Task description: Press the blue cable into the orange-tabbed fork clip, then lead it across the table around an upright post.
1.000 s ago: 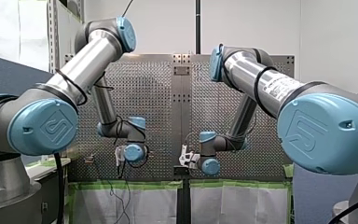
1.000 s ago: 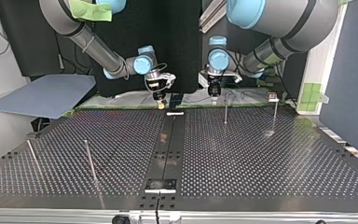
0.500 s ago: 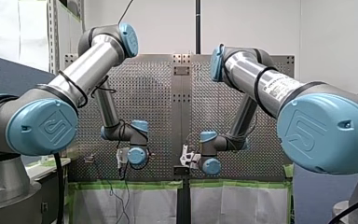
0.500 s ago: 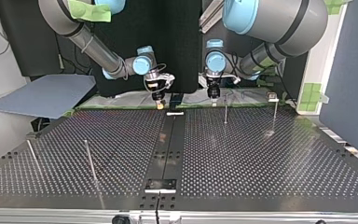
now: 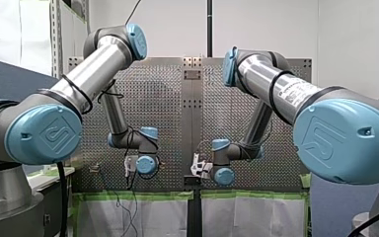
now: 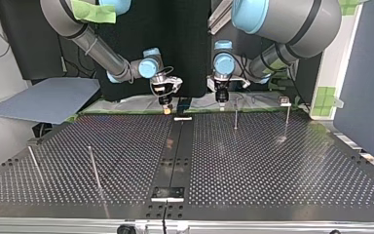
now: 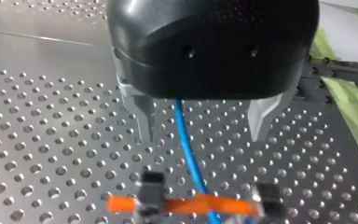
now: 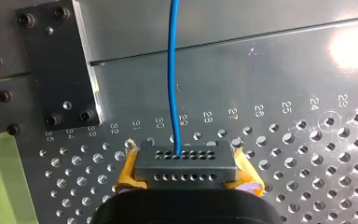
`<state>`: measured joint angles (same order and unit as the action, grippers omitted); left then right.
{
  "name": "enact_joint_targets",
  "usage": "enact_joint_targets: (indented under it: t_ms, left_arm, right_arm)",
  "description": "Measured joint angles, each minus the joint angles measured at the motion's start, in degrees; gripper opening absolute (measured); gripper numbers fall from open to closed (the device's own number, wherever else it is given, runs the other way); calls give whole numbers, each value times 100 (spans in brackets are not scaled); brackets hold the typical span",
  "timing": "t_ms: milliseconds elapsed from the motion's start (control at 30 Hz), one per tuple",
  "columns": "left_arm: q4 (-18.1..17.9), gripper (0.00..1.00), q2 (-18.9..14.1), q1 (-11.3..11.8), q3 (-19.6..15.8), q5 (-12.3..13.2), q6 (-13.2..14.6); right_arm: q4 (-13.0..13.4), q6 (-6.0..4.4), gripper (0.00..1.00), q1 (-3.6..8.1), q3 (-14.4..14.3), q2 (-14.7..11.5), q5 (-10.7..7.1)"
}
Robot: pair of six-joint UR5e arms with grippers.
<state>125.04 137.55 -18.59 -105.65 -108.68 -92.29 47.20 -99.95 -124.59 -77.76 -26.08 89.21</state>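
Obs: left hand (image 7: 203,137) has its metal fingers (image 7: 144,119) apart, gripping nothing. The blue cable (image 7: 186,149) runs between them, touching neither, and crosses the orange-tabbed fork clip (image 7: 191,205) just ahead of the fingertips on the perforated table (image 7: 42,140). The right hand (image 8: 185,163) has its yellow pads (image 8: 127,172) clamped on the ends of a grey holed block, from which the blue cable leads straight ahead of it, beside a black plate (image 8: 56,65).

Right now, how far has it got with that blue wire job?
Early on. The blue cable runs across the orange-tabbed clip; whether it is seated is too blurred to tell. My right arm's jaws are shut on the grey holed block it comes out of, my left arm's stand open astride it. Still to do: leading it round an upright post.
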Motion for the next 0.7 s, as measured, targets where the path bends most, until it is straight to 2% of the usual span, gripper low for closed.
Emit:
enact_joint_targets:
  t_ms: [467, 667, 700]
  left_arm:
    - [26, 100, -125, -23, 1, -12, 55]
    - [3, 100, -127, -22, 1, -171, 66]
    - [-26, 80, -127, -17, 1, -201, 80]
  right_arm:
    - [6, 0, 0, 0, 1, 8, -2]
    - [-13, 0, 0, 0, 1, 9, -7]
    - [-14, 0, 0, 0, 1, 9, -8]
